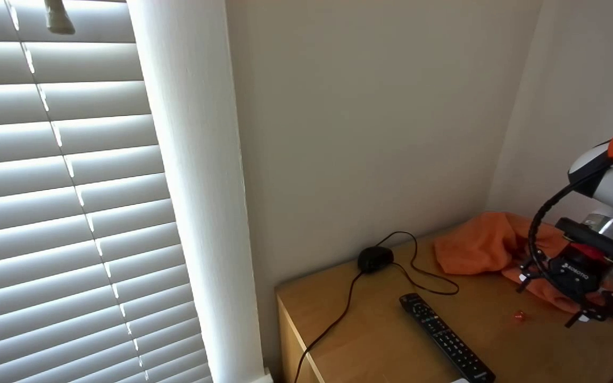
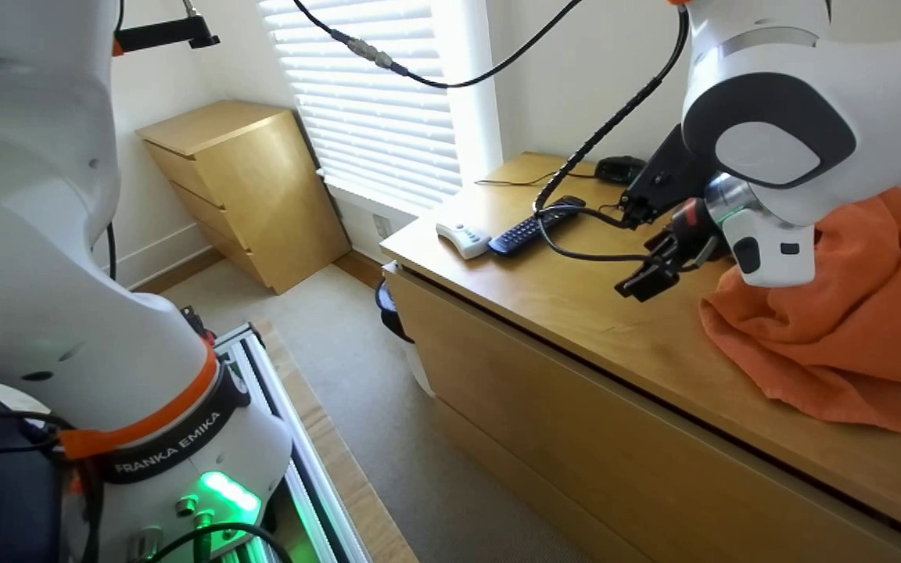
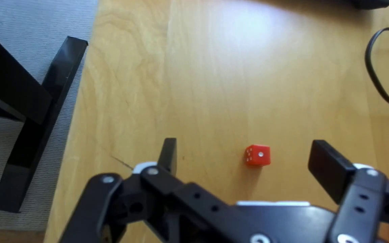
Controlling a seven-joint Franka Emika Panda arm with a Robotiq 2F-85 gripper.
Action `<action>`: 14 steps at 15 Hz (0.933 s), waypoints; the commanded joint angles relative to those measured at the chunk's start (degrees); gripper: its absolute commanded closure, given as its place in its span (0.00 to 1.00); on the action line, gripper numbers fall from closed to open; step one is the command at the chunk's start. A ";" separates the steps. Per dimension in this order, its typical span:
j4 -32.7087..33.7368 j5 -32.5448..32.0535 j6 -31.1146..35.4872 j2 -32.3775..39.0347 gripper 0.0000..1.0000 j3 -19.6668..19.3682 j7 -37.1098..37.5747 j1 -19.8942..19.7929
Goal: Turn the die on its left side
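The small red die (image 3: pixel 259 155) lies on the wooden dresser top (image 3: pixel 208 111) in the wrist view. Its top face shows a single white pip, and the face on its left side shows several pips. It also shows as a small red spot in an exterior view (image 1: pixel 519 316). In the exterior view with the robot base it is not visible. My gripper (image 3: pixel 247 150) is wide open and empty, above the dresser, with the die seen between its two fingers and not touched. The gripper also shows in both exterior views (image 1: pixel 547 303) (image 2: pixel 648 280).
A black remote (image 1: pixel 447 338) lies on the dresser, with a white controller-like object (image 2: pixel 464 239) beside it. A black device (image 1: pixel 375 259) with a thin cable sits near the wall. An orange cloth (image 2: pixel 849 328) lies close to the gripper. The dresser edge (image 3: pixel 76 111) drops to carpet.
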 commanded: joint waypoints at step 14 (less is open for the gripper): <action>14.48 2.58 -8.14 11.96 0.29 0.62 7.17 -1.87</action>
